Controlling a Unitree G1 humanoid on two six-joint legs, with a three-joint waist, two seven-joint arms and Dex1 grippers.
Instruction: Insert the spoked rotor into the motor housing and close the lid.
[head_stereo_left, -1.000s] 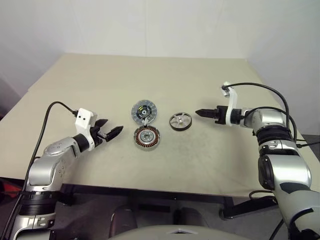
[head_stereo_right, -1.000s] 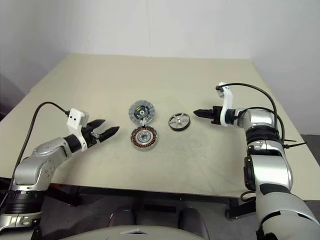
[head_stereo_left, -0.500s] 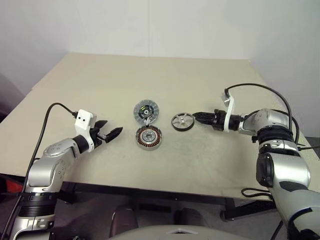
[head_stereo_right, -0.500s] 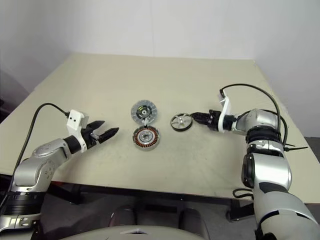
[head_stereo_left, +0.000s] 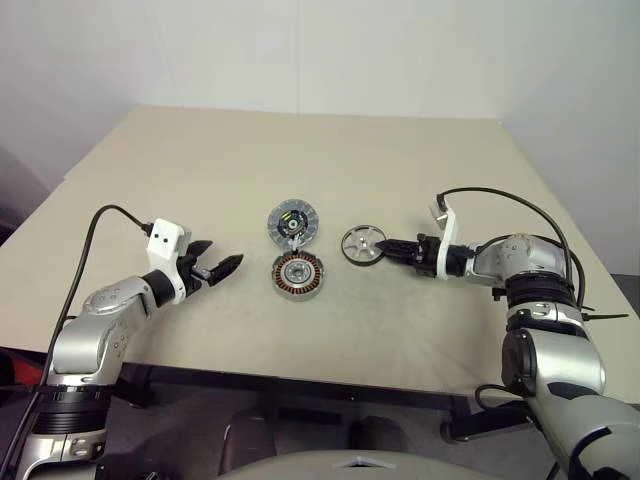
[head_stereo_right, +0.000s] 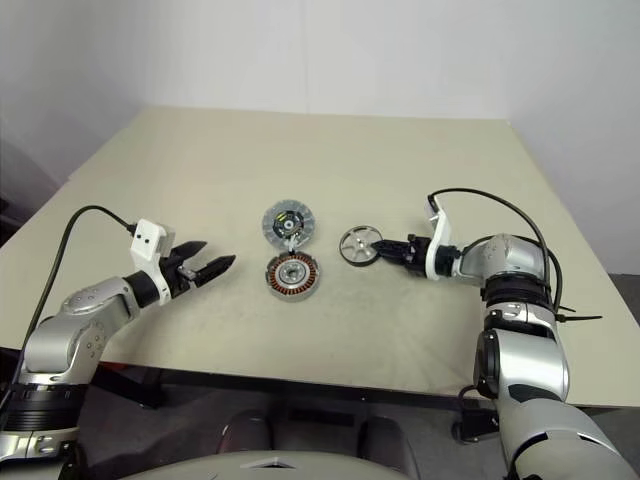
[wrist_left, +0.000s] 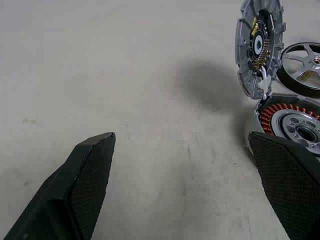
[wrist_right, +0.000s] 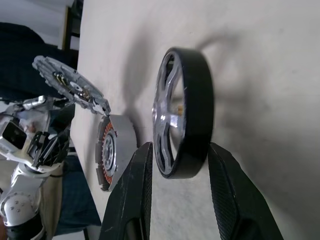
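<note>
The spoked rotor lies flat on the table, just right of the motor housing with its copper windings. The lid stands tilted up at the housing's far edge, ribbed rim and dark centre showing. My right gripper lies low over the table at the rotor's right side. In the right wrist view its two fingers straddle the rotor's dark rim, partly open, and the rotor still rests on the table. My left gripper hovers wide open to the left of the housing, holding nothing.
The tan table stretches well beyond the parts on all sides, with its front edge near both arms. A black cable loops above my right wrist, and another trails from the left wrist.
My right gripper has rolled, dropped and moved left to the rotor, so its fingers now sit on either side of the rim. The left gripper has not moved.
</note>
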